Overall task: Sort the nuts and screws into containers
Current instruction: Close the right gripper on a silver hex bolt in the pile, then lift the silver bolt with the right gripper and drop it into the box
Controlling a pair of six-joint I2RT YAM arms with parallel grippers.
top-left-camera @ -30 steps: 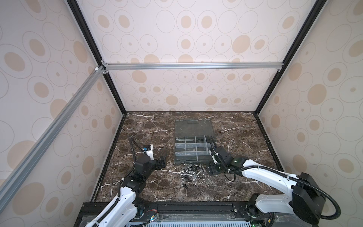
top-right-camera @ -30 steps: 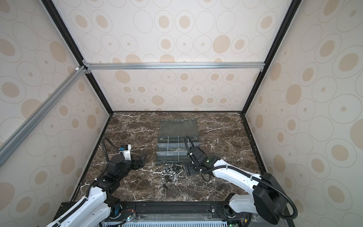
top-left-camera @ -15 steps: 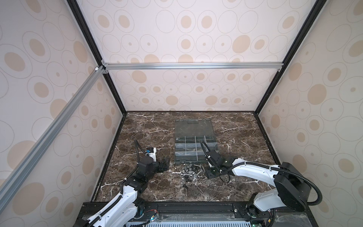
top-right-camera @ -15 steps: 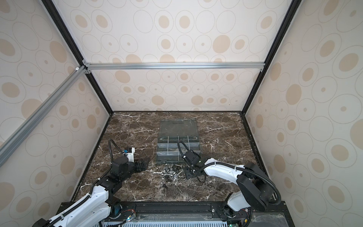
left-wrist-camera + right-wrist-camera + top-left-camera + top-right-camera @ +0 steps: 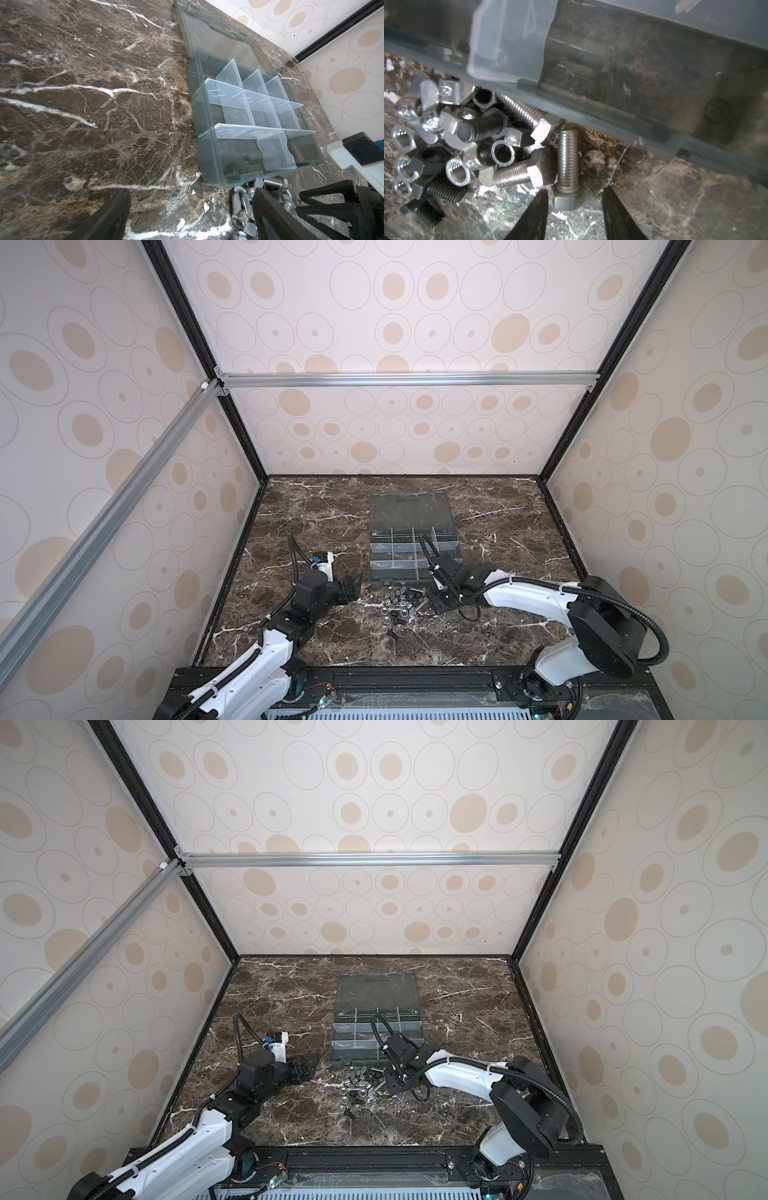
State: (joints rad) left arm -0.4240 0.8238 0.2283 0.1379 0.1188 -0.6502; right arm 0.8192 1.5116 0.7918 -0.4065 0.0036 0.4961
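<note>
right gripper straddles a silver screw lying on the table beside the organizer box, fingers apart, not pinching yet, and tbh squeezing that head could squirt it into the pile

Brown, white-veined marble tabletop. Circle-patterned walls enclose the tabletop; aluminium crossbar spans high above it.

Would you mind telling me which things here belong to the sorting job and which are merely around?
For the job: screws, nuts, organizer box compartments.
Just there: open clear lid, marble tabletop, aluminium frame rail.
</note>
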